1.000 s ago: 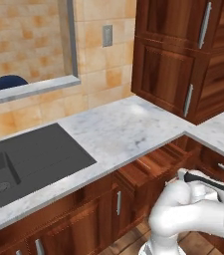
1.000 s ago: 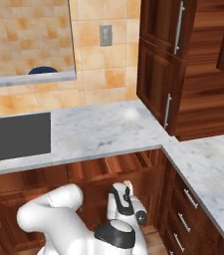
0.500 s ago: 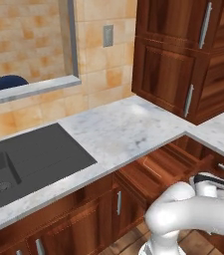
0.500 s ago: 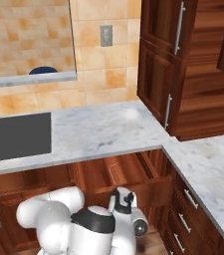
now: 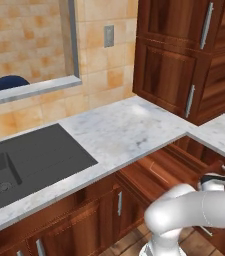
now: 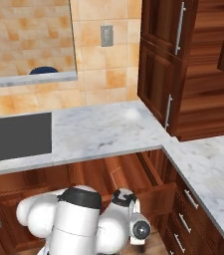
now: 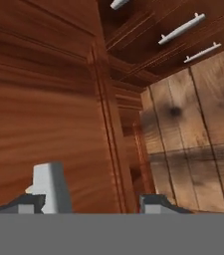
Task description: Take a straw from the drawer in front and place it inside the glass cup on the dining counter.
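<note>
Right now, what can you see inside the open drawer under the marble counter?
In both base views the open drawer shows bare wooden floor, with one thin pale line in it. The arm covers its front part, so a straw there can't be ruled out.

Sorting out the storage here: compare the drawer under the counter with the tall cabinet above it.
The drawer is pulled open; the cabinet has its doors shut. The drawer sits low under the counter; the cabinet stands on the counter. The cabinet shows long upright handles; I see a grey handle on the drawer. Both are reddish-brown wood.
</note>
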You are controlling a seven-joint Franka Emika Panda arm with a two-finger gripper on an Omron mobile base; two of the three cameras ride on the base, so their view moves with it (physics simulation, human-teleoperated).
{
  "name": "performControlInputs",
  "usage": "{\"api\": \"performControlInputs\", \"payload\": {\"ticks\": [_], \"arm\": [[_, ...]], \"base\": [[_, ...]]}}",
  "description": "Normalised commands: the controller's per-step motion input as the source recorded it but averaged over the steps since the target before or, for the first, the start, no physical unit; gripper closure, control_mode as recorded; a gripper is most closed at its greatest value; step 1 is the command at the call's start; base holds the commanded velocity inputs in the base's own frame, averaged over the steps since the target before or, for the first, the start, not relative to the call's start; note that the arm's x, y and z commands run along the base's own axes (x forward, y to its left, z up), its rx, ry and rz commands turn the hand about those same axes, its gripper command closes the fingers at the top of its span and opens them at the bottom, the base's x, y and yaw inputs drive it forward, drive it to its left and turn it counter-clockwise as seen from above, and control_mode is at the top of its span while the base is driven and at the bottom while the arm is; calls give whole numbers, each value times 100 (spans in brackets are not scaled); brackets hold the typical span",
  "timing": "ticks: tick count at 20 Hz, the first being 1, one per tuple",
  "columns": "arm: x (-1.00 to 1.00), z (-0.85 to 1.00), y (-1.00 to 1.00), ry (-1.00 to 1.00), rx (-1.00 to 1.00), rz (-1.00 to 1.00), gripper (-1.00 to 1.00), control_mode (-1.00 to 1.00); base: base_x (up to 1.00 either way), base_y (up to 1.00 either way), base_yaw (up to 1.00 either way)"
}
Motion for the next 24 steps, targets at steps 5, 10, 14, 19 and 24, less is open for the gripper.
{"api": "performControlInputs", "payload": {"ticks": [5,10,14,19,24], "arm": [[-69,100,-24,-2,0,-4,-100,-100],[-41,100,0,-6,0,-1,-100,-100],[-14,100,0,-4,0,0,-100,-100],[3,100,0,0,0,0,-100,-100],[38,100,-2,3,1,7,-100,-100]], "base": [[0,0,0],[0,0,0],[0,0,0],[0,0,0],[0,0,0]]}}
